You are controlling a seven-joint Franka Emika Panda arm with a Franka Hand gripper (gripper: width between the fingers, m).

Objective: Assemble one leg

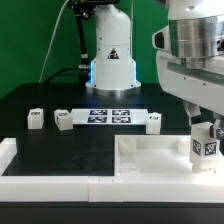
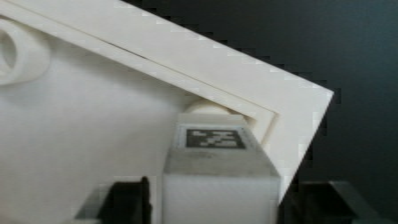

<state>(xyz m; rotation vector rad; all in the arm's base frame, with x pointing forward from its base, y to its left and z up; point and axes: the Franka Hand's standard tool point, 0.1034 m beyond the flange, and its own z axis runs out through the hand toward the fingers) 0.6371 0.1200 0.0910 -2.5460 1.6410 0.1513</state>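
Pincer: my pincer (image 1: 205, 130) hangs at the exterior view's right, pointing straight down. Its two dark fingers (image 2: 125, 200) are clamped on either side of a leg.
Leg: the leg (image 1: 205, 148) is a small white block held upright between the fingers. Its black-and-white tag (image 2: 217, 139) shows plainly in both views.
Leg position: I see it at the corner of the panel on the exterior view's right. In the wrist view its rounded end sits right against the inside of the raised rim, where the two sides meet. I cannot tell whether it is seated in the corner or only touching it.
Panel: the large flat white panel (image 1: 150, 160) lies on the bench with its rim upward. A round socket (image 2: 15, 55) shows at another corner.
Spare legs: three lie loose behind the panel. Two stand near each other at the exterior view's left (image 1: 35, 118) (image 1: 63, 120), and one (image 1: 154, 121) is just beside the marker board's end.
Marker board: the marker board (image 1: 112, 114) lies flat between the panel and the arm's base (image 1: 110, 60).
Bench: the bench (image 1: 60, 150) is black, with a white border (image 1: 10, 160) along its near and left edges.
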